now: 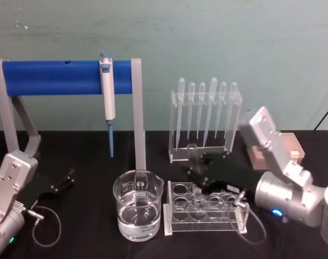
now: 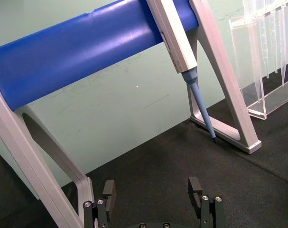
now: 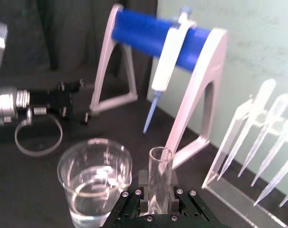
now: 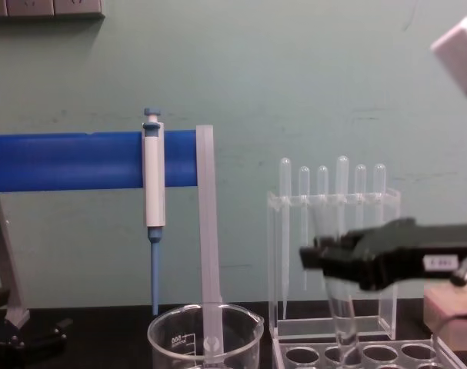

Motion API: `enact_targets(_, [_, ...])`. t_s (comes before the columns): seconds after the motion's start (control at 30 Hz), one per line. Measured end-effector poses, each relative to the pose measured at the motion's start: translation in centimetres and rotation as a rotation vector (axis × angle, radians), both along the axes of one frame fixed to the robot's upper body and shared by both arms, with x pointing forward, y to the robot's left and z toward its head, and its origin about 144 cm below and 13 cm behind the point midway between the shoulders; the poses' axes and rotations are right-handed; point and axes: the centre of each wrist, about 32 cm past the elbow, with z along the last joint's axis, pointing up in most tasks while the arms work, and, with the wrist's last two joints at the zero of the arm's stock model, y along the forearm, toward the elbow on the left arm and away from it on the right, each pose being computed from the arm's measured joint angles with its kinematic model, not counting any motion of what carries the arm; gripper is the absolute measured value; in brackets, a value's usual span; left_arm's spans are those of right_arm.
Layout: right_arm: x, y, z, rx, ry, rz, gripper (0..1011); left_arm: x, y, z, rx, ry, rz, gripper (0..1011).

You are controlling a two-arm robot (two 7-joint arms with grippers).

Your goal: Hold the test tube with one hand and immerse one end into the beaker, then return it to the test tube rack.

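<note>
One test tube (image 3: pixel 160 159), partly hidden, clamped in right claw (image 3: pixel 158 183) | left claw (image 2: pixel 152 187) agape, empty

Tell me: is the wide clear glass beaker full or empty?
Partly filled: the wide clear glass beaker holds clear liquid roughly halfway up.

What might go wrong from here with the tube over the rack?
The right hand grips smooth glass, so the test tube may slip. Its lower end looks level with the rack; swinging sideways early could snag it. The beaker stands close beside the rack, so its rim might get knocked. The left hand sits parked, open, at the left.
</note>
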Motion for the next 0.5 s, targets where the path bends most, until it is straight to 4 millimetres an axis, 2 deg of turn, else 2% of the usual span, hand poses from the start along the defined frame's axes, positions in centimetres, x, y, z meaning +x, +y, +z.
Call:
enact_targets(0.33, [-2.1, -1.1, 2.4, 0.152, -0.084, -0.057, 233, 0.0, 0.0, 0.0, 0.000, 0.000, 0.000, 1000])
enact_targets(0.5, [-2.5, -1.2, 3.5, 0.181, -0.118, -0.072, 233, 0.0, 0.0, 0.0, 0.000, 0.000, 0.000, 1000])
